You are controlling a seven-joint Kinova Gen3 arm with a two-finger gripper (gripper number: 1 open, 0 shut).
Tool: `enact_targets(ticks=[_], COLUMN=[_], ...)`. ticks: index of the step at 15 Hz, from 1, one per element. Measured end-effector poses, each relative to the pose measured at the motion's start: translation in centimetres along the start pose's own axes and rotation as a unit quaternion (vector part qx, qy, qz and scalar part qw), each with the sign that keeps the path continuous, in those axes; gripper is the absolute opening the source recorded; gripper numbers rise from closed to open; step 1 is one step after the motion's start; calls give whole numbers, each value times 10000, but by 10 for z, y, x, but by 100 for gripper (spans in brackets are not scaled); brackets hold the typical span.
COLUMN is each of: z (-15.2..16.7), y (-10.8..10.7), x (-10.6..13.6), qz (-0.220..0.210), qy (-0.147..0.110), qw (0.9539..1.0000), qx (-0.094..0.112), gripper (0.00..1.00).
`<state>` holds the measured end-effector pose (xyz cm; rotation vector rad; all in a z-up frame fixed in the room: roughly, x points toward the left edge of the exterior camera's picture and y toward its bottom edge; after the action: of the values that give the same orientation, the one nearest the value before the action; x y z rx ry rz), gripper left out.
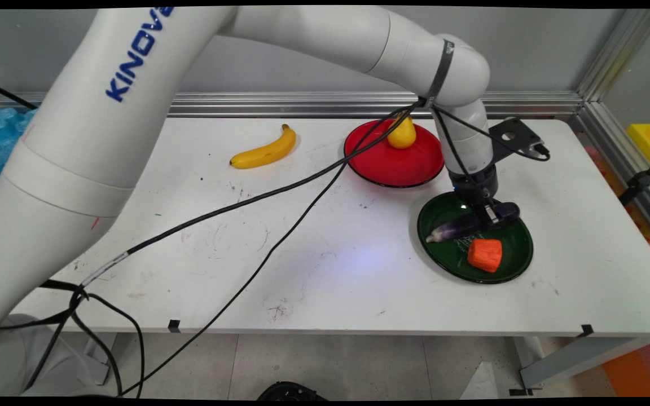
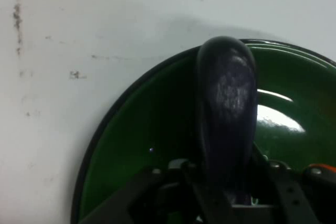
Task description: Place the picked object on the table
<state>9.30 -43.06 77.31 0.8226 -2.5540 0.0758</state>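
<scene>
Presently the gripper [image 1: 486, 217] is down over the green plate [image 1: 514, 265], its fingers clenched on the purple eggplant [image 1: 452, 229], which lies within that plate with its pale stem end toward the plate's left rim. An orange carrot piece [image 1: 485, 254] sits in the same plate, just beside the eggplant on the near side. Beyond the green plate, close to its far-left rim, stands a red plate [image 1: 392, 166] holding a yellow pear [image 1: 402, 135]. Well to the left of the green plate, a banana [image 1: 264, 150] lies on the white table [image 1: 325, 265]
</scene>
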Motion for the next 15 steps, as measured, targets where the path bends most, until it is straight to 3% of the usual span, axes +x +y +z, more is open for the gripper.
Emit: enact_targets(ticks=[7, 12, 15], z=[-27, -76, -113], y=[0, 0, -6], x=[2, 4, -9], qz=[158, 378, 505], qy=[99, 235, 182], qw=[9998, 9990, 9984], qx=[14, 96, 194], gripper=[0, 0, 0])
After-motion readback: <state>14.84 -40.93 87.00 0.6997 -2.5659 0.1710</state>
